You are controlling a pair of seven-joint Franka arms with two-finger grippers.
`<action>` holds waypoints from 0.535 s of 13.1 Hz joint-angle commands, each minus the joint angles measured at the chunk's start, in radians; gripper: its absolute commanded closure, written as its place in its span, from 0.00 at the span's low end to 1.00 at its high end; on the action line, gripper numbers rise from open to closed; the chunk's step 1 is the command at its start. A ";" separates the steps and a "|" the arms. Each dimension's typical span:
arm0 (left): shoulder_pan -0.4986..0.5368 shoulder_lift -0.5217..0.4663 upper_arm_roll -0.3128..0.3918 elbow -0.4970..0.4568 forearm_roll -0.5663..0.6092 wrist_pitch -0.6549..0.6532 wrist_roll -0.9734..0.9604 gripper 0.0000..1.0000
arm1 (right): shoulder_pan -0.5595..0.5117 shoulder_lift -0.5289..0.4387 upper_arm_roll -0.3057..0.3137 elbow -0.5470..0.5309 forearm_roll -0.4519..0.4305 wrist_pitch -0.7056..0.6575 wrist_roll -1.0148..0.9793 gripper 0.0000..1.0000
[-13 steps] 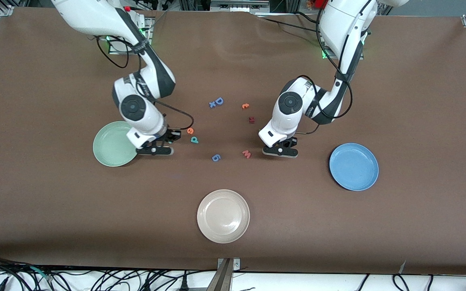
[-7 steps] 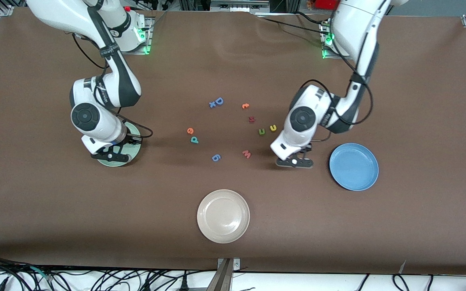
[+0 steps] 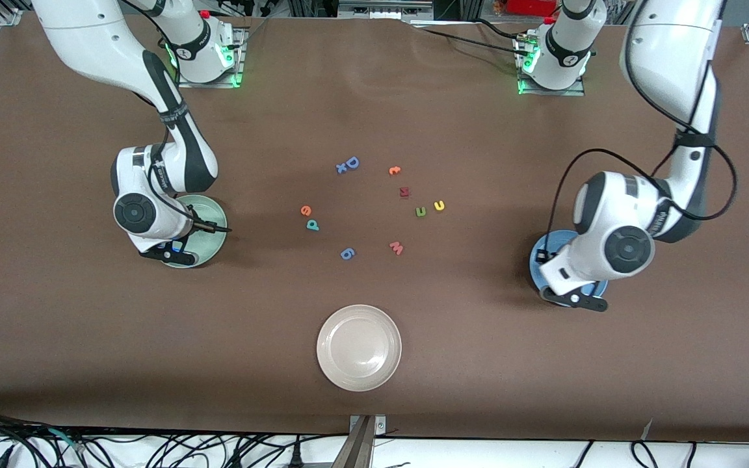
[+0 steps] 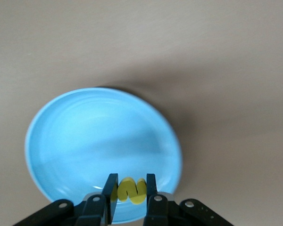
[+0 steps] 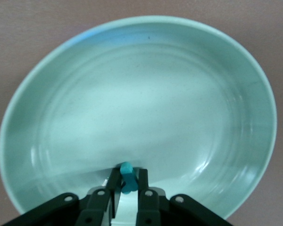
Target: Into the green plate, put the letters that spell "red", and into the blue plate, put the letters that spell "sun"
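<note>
Over the blue plate (image 3: 535, 259) (image 4: 99, 136), my left gripper (image 3: 573, 300) (image 4: 131, 178) is shut on the yellow "s" (image 4: 127, 190). My right gripper (image 3: 170, 250) (image 5: 129, 172) hangs low over the green plate (image 3: 212, 221) (image 5: 141, 94), shut on the teal "r" (image 5: 127, 181). On the table's middle lie the orange "e" (image 3: 305, 210) and, just nearer the camera, the teal "d" (image 3: 312, 225). Toward the left arm's end sit the green u/n (image 3: 420, 211) and the yellow u/n (image 3: 439, 205), side by side.
A beige-white plate (image 3: 359, 348) sits near the table's front edge. Other loose letters lie in the middle: a blue "D" (image 3: 350, 163), an orange "t" (image 3: 394, 170), a dark red letter (image 3: 404, 192), a pink "w" (image 3: 396, 247) and a blue one (image 3: 347, 253).
Both arms have swung out from the letters in the middle. The right gripper now hangs over the green plate with the "r", the left over the blue plate with the "s".
</note>
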 commanded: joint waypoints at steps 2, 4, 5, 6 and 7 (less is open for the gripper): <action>0.020 0.018 -0.009 0.009 -0.011 -0.007 0.073 0.00 | -0.003 -0.040 0.007 0.030 -0.004 -0.034 -0.002 0.11; 0.017 0.007 -0.010 0.004 -0.014 -0.014 0.065 0.00 | 0.001 -0.061 0.016 0.079 -0.003 -0.119 0.007 0.12; 0.012 0.006 -0.015 0.003 -0.018 -0.016 0.056 0.00 | 0.004 -0.067 0.045 0.105 0.002 -0.172 0.039 0.12; 0.012 -0.003 -0.045 -0.005 -0.056 -0.018 0.012 0.00 | 0.004 -0.069 0.089 0.140 0.023 -0.212 0.103 0.13; 0.012 -0.010 -0.079 -0.014 -0.084 -0.018 -0.069 0.00 | 0.004 -0.071 0.138 0.150 0.031 -0.222 0.152 0.17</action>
